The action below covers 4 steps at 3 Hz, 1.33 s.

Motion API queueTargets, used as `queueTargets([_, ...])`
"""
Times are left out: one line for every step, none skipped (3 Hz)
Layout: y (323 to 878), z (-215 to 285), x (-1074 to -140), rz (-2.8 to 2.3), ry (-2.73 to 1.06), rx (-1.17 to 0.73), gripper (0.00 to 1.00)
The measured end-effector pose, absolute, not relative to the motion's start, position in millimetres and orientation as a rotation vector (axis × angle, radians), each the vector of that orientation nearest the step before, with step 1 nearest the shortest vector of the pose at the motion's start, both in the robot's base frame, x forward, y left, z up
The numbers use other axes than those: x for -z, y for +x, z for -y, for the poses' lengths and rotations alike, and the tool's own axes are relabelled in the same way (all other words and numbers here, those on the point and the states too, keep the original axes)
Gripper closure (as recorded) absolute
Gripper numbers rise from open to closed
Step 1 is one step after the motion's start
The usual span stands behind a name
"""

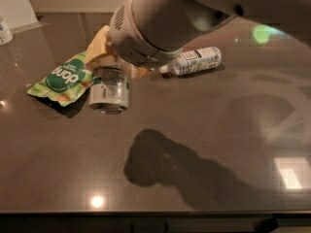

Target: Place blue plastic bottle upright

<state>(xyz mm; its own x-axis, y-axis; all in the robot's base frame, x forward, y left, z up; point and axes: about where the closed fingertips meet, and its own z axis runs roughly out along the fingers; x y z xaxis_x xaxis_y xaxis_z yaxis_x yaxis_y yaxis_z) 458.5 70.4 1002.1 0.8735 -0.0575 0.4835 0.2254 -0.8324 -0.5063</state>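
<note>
The blue plastic bottle point(195, 60) lies on its side on the dark table, with its white cap pointing left and its pale label facing up. My gripper point(125, 66) is at the end of the large white arm. It is mostly hidden under the wrist, above the silver-green can point(109, 87) and just left of the bottle's cap. It holds the can.
A green snack bag point(63, 78) lies left of the can. A white container point(5, 31) stands at the far left edge. The arm's shadow point(165, 161) falls on the table's front middle.
</note>
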Motion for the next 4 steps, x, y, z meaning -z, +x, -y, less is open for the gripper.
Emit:
queueTargets([464.7, -64.4, -1012.0, 0.247, -2.418, 0.733, 1.00])
queueTargets([466.2, -59.0, -1013.0, 0.346, -2.342, 0.751, 1.00])
queueTargets([464.9, -55.0, -1010.9, 0.438, -2.263, 0.765, 1.00])
queueTargets([460.6, -52.2, -1005.0, 0.544, -2.196, 0.809, 1.00])
